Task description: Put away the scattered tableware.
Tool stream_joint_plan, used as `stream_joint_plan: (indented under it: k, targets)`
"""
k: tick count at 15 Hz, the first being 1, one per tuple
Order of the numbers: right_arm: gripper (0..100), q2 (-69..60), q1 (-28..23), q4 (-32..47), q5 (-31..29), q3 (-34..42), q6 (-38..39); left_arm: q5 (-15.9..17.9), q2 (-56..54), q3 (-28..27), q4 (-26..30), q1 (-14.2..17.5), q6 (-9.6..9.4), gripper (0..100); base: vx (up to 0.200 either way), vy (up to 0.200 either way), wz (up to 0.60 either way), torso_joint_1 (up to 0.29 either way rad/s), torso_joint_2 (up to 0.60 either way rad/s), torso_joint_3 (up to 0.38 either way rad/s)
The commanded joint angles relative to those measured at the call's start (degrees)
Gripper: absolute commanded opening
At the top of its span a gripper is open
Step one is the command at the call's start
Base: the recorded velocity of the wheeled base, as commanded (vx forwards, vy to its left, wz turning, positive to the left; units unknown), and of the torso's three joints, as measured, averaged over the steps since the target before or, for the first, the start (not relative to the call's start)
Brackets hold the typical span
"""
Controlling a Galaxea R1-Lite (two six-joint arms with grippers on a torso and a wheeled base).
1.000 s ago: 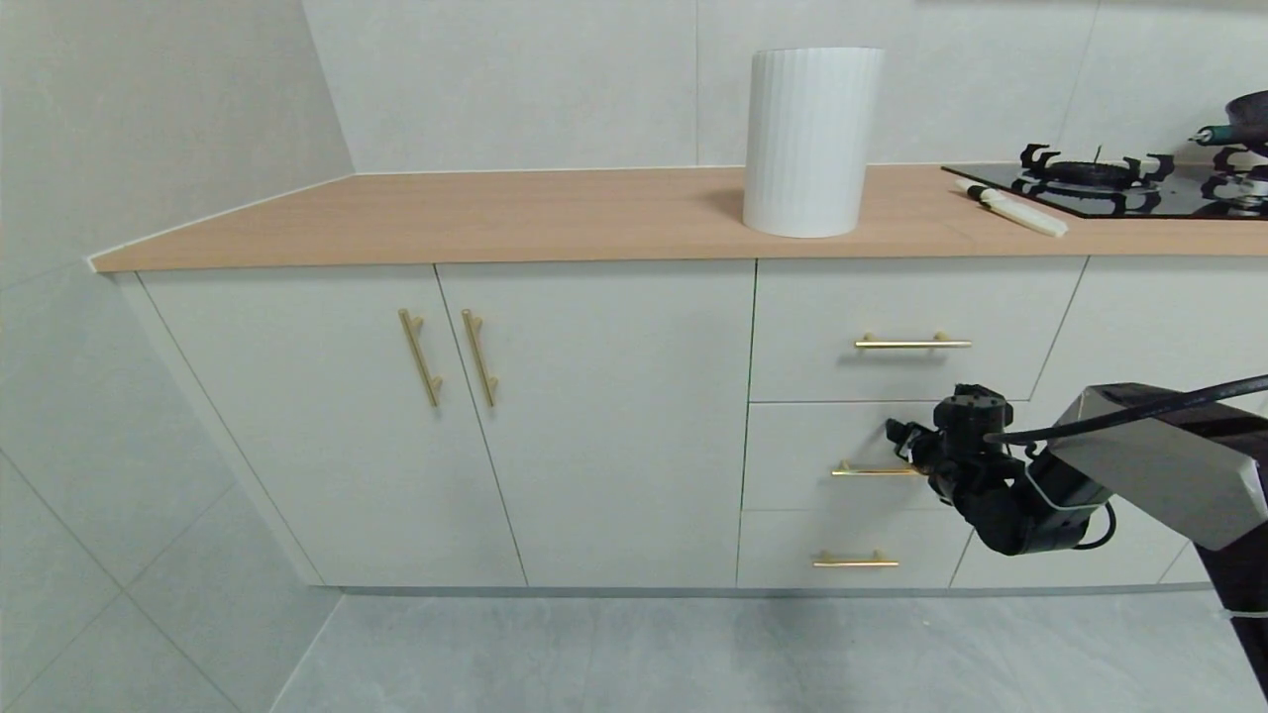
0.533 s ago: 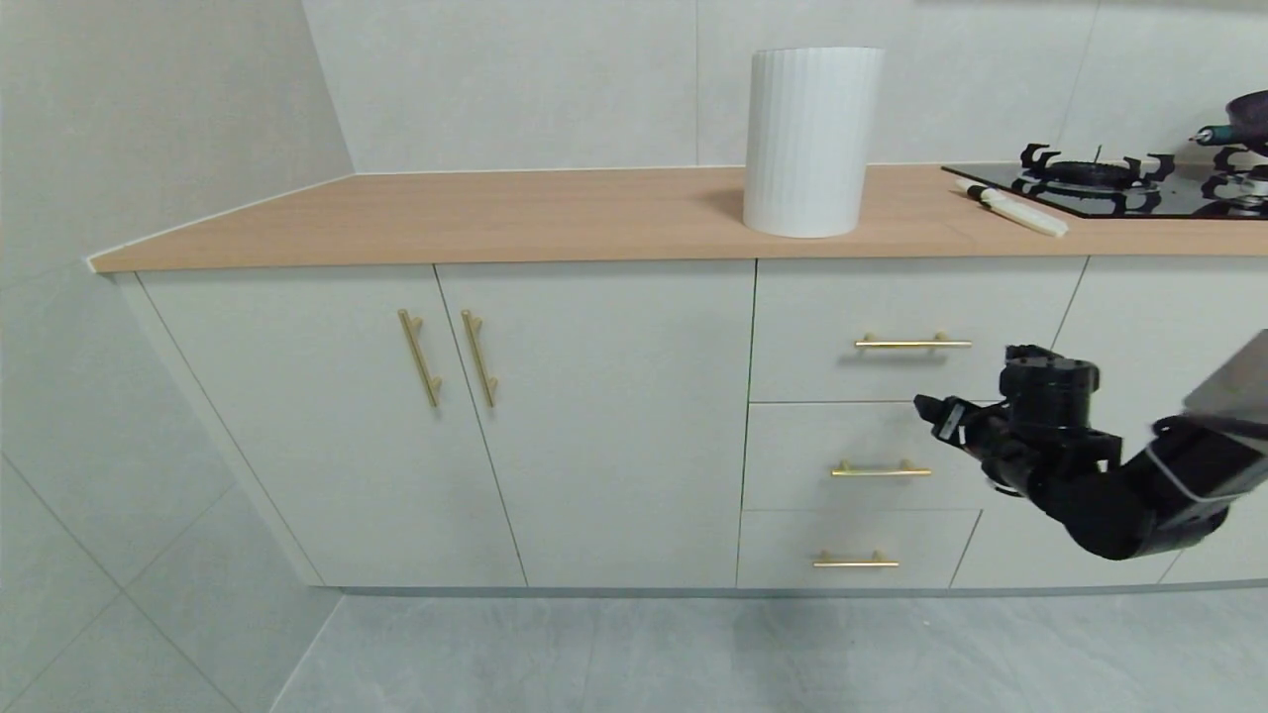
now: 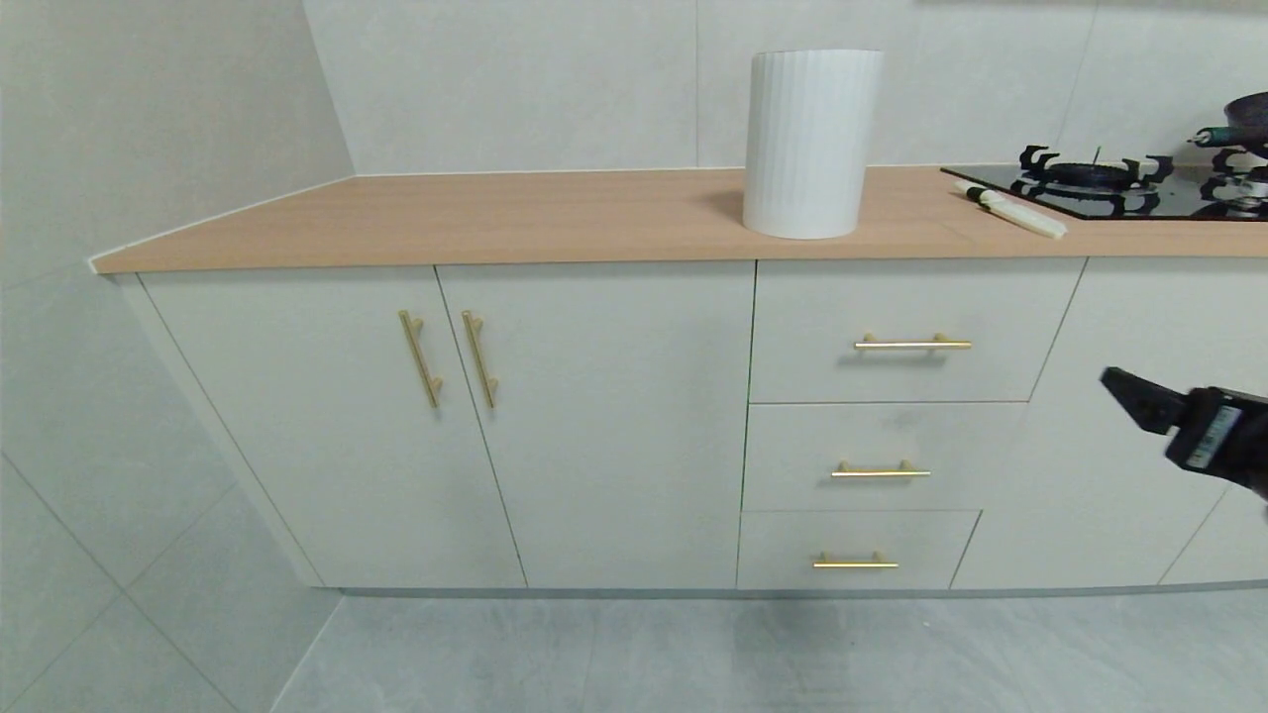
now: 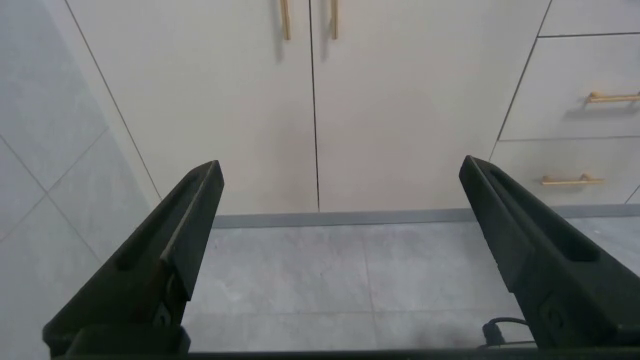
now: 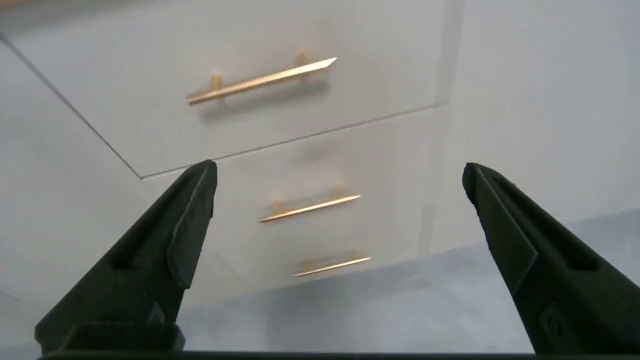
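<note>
Task item: one cream utensil [image 3: 1011, 210], long and slim, with a dark band close to its far end; type not resolvable. It lies flat at 2 o'clock in the head view, along the edge where the black glass hob [image 3: 1119, 206] meets the wooden bench [image 3: 495, 218]. It is at 3 o'clock of the white ribbed canister [image 3: 812, 144] and well apart from it. Change over the last second: the right tool [image 5: 338, 168] was at the right end of the middle drawer handle [image 3: 881, 470]. Half a second ago it had lifted off toward 3 o'clock, and it now sits at the head view's 3 o'clock edge, well apart from every handle. The drawer behind that handle is flush with its neighbours, as before; utensil and canister unmoved. Right tool: fingers spread wide, nothing between them, facing the drawer stack [image 3: 892, 426]. Left tool [image 4: 338, 170]: fingers likewise spread wide, nothing held, low down and aimed at the foot of the cabinet doors [image 4: 300, 100] and the grey tiled floor [image 4: 350, 280]. Containers: canister stands upright on the bench between 12 and 1 o'clock, tall; its top opening cannot be seen from this angle, so its contents cannot be told. All three drawers of the drawer stack are shut and both cabinet doors are shut; interiors hidden.
</note>
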State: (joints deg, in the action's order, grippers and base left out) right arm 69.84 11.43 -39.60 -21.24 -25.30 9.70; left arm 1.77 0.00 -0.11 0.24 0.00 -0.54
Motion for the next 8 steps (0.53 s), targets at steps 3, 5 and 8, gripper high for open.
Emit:
stream_joint_plan:
  k: [3, 5, 8]
  targets:
    - [100, -41.1, -6.9, 25.9, -4.3, 5.3, -9.9, 0.0, 0.0, -0.1, -0.1, 0.0, 0.01, 100, 0.0, 0.0, 0.0, 0.0, 0.0, 0.0]
    - [100, -51.4, -7.0, 35.2, -4.3, 3.7, -12.6, 0.0, 0.0, -0.1, -0.1, 0.0, 0.01, 100, 0.0, 0.0, 0.0, 0.0, 0.0, 0.0]
    - [100, -61.7, -8.8, 42.4, -5.9, 3.2, -14.1, 0.0, 0.1, 0.0, 0.0, 0.0, 0.01, 100, 0.0, 0.0, 0.0, 0.0, 0.0, 0.0]
